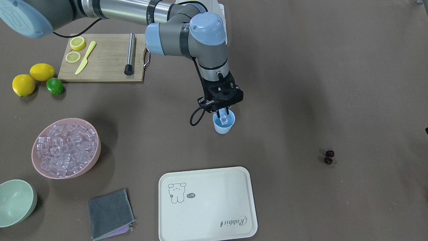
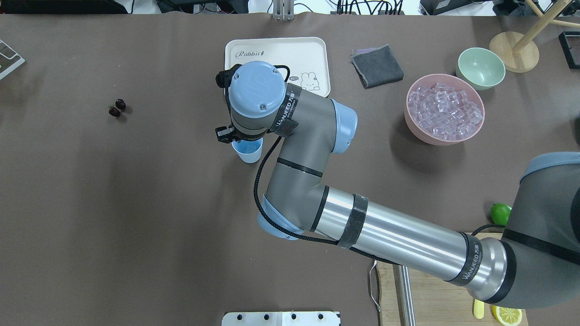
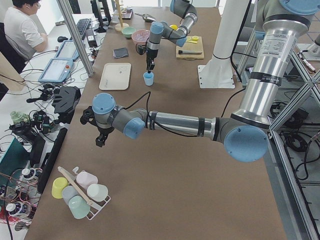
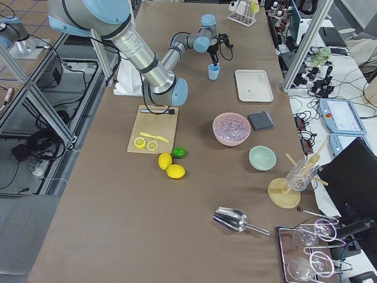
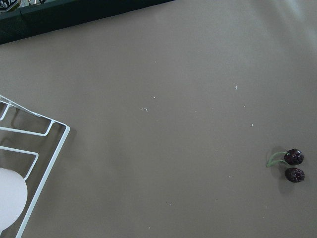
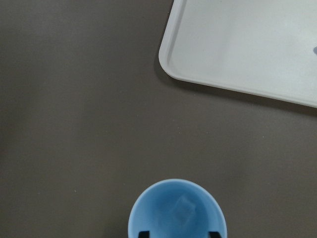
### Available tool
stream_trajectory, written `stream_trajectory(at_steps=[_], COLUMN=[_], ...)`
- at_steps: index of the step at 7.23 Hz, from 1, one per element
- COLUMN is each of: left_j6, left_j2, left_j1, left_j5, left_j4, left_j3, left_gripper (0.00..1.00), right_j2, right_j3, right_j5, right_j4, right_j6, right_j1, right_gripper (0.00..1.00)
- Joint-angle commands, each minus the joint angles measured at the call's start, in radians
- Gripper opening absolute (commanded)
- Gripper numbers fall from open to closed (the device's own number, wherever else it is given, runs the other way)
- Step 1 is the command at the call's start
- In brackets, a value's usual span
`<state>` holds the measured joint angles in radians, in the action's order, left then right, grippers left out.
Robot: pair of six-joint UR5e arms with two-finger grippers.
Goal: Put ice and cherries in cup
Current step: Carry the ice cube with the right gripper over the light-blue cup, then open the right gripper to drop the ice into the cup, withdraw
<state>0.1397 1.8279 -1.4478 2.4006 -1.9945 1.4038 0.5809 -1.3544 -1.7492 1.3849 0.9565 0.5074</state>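
The light blue cup (image 1: 223, 125) stands upright mid-table. It also shows in the overhead view (image 2: 248, 152) and the right wrist view (image 6: 148, 208). My right gripper (image 1: 223, 113) hangs straight over the cup, open, its fingertips at the rim. One clear ice cube (image 6: 182, 210) lies loose inside the cup. Many more ice cubes (image 1: 65, 147) fill a pink bowl (image 1: 99, 149). The cherries (image 1: 329, 157), a dark joined pair, lie on the bare table far from the cup, and show in the left wrist view (image 5: 293, 165). My left gripper (image 3: 99, 142) hovers above the table; I cannot tell its state.
A white tray (image 1: 207, 204) lies just beyond the cup, with a grey cloth (image 1: 110, 212) and a pale green bowl (image 1: 16, 201) near it. A cutting board (image 1: 103, 62) with lemon slices, knife and muddler, two lemons and a lime (image 1: 54, 86) lie by the right arm. A white wire rack (image 5: 29, 148) is near the left gripper.
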Motion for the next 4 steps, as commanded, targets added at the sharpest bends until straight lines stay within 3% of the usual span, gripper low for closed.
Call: stream_trajectory(at_steps=[1, 2, 3, 4], left_j6=[0.001, 0.001, 0.0, 0.001], left_j2=[-0.001, 0.004, 0.004, 0.002], left_j1=[0.0, 0.0, 0.0, 0.001], left_j5=[0.0, 0.0, 0.0, -0.001], left_j4=[0.0, 0.0, 0.0, 0.0], left_j3=[0.001, -0.005, -0.006, -0.005], left_gripper=[0.97, 0.97, 0.97, 0.97], right_j2=[0.002, 0.013, 0.078, 0.24], right_j3=[-0.005, -0.04, -0.067, -0.18], right_j5=[0.02, -0.06, -0.232, -0.316], right_j4=[-0.015, 0.0, -0.003, -0.004], right_j6=[-0.007, -0.019, -0.092, -0.236], right_j1=[-0.003, 0.073, 0.191, 0.285], right_gripper=[0.99, 0.99, 0.99, 0.99])
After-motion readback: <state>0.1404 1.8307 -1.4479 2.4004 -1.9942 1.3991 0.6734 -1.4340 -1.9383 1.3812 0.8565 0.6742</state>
